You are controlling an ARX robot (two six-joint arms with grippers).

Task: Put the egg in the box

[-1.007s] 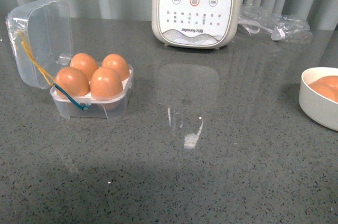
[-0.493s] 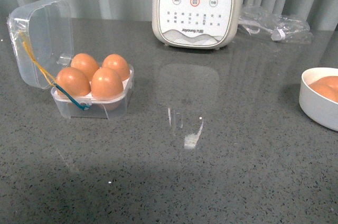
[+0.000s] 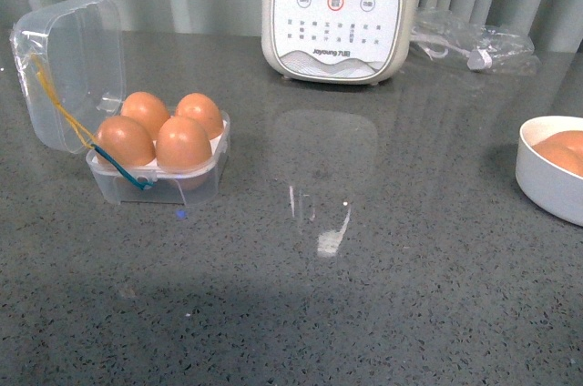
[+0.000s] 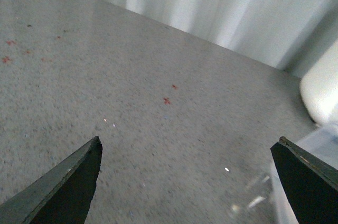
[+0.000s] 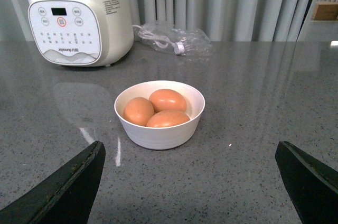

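Note:
The clear plastic box [image 3: 155, 181] stands at the left of the table, its lid [image 3: 68, 67] hinged open and upright. Several brown eggs fill its cells, the nearest egg [image 3: 183, 143] at the front. Three more brown eggs lie in a white bowl [image 5: 158, 134], one being the egg [image 5: 168, 100] at the back. My right gripper [image 5: 190, 147] is open and empty, short of the bowl. My left gripper [image 4: 188, 142] is open and empty over bare table, with clear plastic [image 4: 317, 142] beside one finger. Neither arm shows in the front view.
A white cooker [image 3: 339, 13] stands at the back centre, also seen as the cooker [image 5: 79, 23] from the right wrist. A crumpled clear bag [image 3: 474, 45] lies right of it. The bowl [image 3: 547, 186] sits at the table's right edge. Grey curtains hang behind.

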